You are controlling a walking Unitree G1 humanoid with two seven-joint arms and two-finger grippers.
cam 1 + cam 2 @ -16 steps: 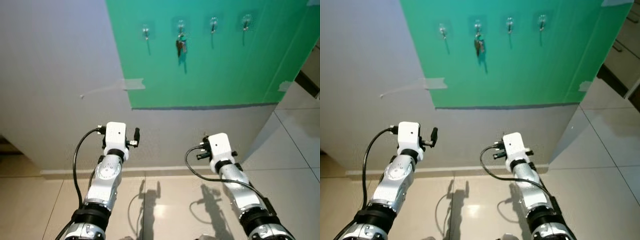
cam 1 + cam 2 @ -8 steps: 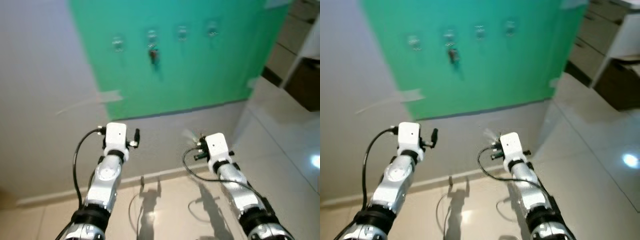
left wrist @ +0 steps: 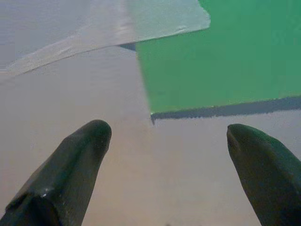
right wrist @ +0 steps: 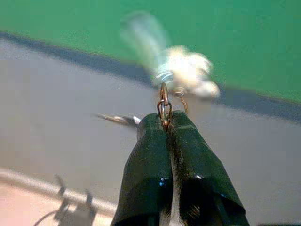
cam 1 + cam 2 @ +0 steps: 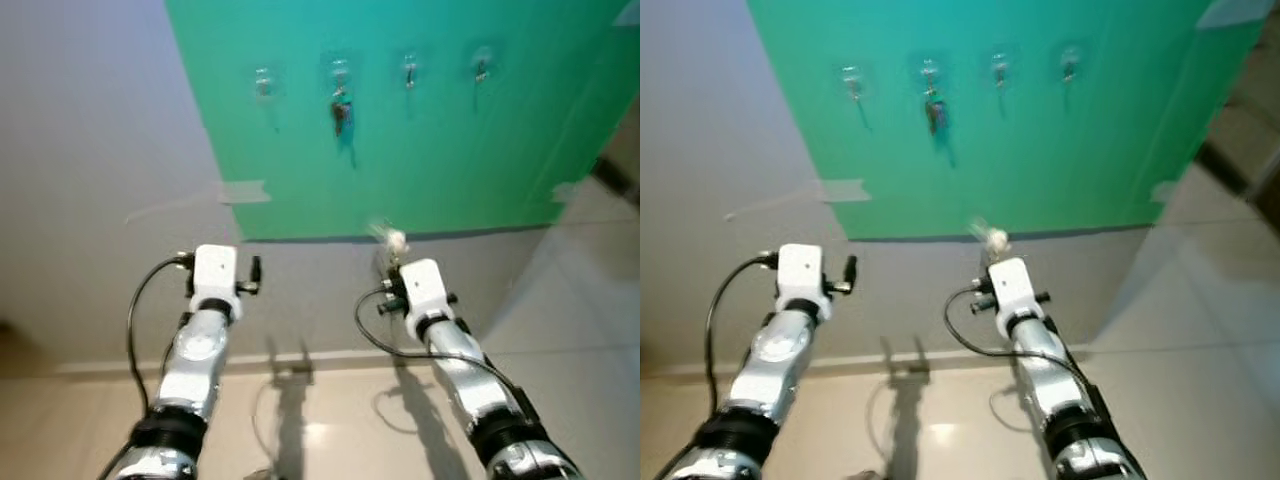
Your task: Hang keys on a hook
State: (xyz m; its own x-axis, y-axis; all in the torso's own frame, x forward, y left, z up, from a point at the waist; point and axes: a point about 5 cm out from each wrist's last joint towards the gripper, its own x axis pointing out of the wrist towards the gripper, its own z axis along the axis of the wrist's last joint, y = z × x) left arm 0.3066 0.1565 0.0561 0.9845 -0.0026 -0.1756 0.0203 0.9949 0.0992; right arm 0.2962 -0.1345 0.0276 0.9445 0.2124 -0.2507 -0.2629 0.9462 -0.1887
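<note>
A green board (image 5: 420, 150) on the wall carries a row of several small hooks. One bunch of keys (image 5: 341, 110) hangs on the second hook from the left (image 5: 340, 72); the hooks beside it (image 5: 410, 70) are bare. Below the board's lower edge, my right gripper (image 4: 164, 123) is shut on a metal key ring (image 4: 163, 101). A pale fob (image 5: 390, 238) on the ring is blurred with swinging. My left gripper (image 3: 167, 136) is open with nothing between its fingers, and it faces the board's lower left corner.
A strip of pale tape (image 5: 245, 190) holds the board's left edge to the grey wall (image 5: 90, 150). A baseboard (image 5: 100, 365) meets the glossy tiled floor (image 5: 330, 430) below my arms. The wall ends at a corner on the right (image 5: 545, 260).
The camera swung right and then back left, so the board shifted in the picture. The pale fob now swings up above my right wrist. Both arms hold about the same pose.
</note>
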